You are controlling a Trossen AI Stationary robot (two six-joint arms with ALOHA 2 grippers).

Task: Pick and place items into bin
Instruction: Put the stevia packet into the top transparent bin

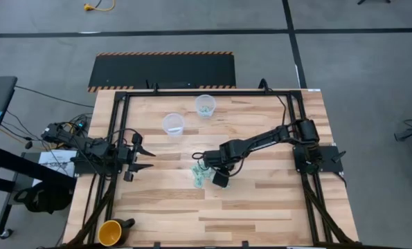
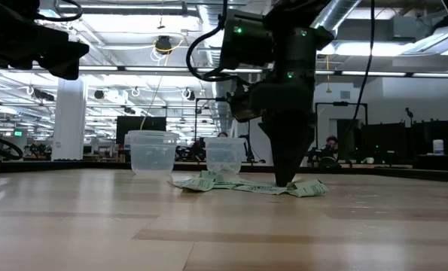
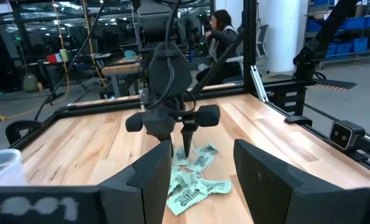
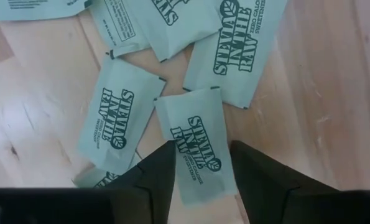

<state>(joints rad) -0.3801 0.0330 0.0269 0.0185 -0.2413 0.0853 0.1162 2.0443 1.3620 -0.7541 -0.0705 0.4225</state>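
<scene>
The items (image 4: 194, 146) are flat mint-green paper sweetener packets, lying in a loose scatter on the wooden table (image 1: 261, 200), some overlapping at the edges. From the look of them they are very light, thin and crinkly, with almost no height above the wood. A pinch from above would need the fingertips right down on the table, taking one packet across its narrow width or by a raised edge. Neighbours could drag along or slide away, since nothing weighs them down.

Taking the scatter as the landmark: two clear plastic cups stand on the far side of it, well apart from it. The nearer cup (image 1: 173, 124) appears empty; the farther cup (image 1: 205, 106) holds some pale green pieces, and I judge it to be the bin in use.

The right gripper (image 4: 200, 168) stands directly over the scatter, pointed straight down, tips at or just above the wood. Its fingers are apart and straddle one packet along its long sides; the wrist view shows the packet between them, not yet clamped. The arm reaches in at a low slant from its base, well off to one side.

The left gripper (image 1: 145, 158) waits well clear of the scatter on the opposite side, level, fingers apart and holding nothing.
</scene>
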